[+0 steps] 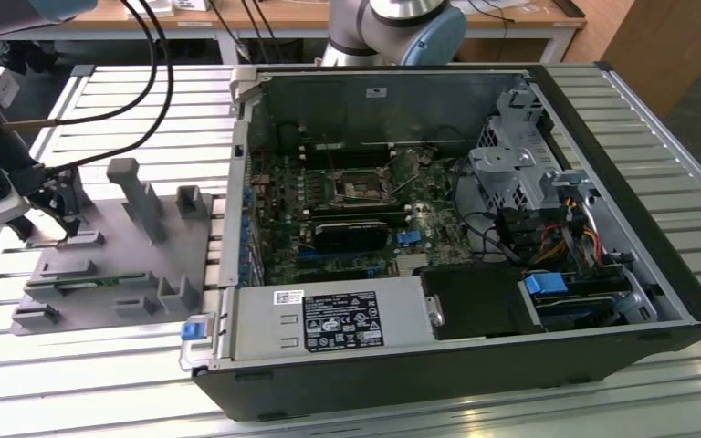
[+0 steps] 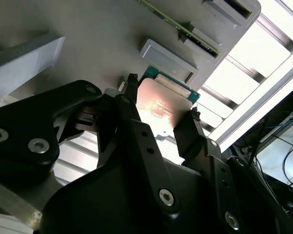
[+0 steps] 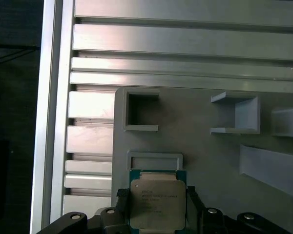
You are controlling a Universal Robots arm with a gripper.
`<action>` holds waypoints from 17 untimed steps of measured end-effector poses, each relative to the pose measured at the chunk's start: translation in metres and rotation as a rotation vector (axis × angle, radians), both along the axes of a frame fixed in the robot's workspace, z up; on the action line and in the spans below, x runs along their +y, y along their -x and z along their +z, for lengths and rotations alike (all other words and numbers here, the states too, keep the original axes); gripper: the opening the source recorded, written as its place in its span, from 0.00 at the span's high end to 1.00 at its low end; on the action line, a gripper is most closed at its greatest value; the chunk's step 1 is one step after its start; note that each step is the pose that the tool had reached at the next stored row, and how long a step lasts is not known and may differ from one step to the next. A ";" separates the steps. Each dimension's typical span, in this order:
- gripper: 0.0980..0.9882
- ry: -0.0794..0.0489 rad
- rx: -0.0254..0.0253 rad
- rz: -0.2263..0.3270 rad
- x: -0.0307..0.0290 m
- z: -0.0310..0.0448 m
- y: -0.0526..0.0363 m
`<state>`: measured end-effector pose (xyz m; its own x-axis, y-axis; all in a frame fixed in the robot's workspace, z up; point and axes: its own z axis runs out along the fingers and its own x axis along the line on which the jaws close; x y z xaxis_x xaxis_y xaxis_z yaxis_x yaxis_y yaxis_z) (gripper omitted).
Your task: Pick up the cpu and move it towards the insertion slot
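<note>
Auditor: Grip status on the black two-fingered gripper [image 1: 68, 214]?

Inspector: Narrowed to chip width. In both wrist views its fingers [image 3: 123, 209] press against two opposite edges of the small, flat, square cpu [image 3: 157, 204], which has a silvery metal top on a green board. I judge it clamped. Whether it is raised off its seat cannot be told.

Auditor: Why the edges?

Inspector: Probably to keep the fingers off the lid and the contact face, and to keep the chip level.

Auditor: Location of the part?

Inspector: Over the flat grey plastic fixture plate [image 1: 120, 246], which lies on the slatted aluminium table [image 1: 83, 374] at the exterior view's left. The chip sits just beside a low grey raised stop [image 3: 155, 158]. I take that stop to be a locating edge, so the part presents squarely to the fingers.

Auditor: And the destination?

Inspector: The insertion slot [image 1: 360, 189], a square black socket in a silvery frame, sits on the board inside the open black computer case [image 1: 448, 379]. It is well apart from the gripper, with the case wall between them. The carry towards it has little or no visible progress.
</note>
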<state>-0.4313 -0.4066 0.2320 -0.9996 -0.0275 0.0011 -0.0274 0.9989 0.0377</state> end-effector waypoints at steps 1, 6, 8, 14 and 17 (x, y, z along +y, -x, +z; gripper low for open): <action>0.50 0.000 -0.0002 0.000 0.0000 0.0002 0.0000; 0.50 0.000 -0.0004 0.000 0.0000 0.0024 0.0000; 0.50 0.000 -0.0005 0.000 0.0000 0.0029 0.0000; 0.50 0.000 -0.0004 0.000 0.0000 0.0040 0.0000; 0.50 0.000 -0.0002 0.000 0.0000 0.0045 0.0000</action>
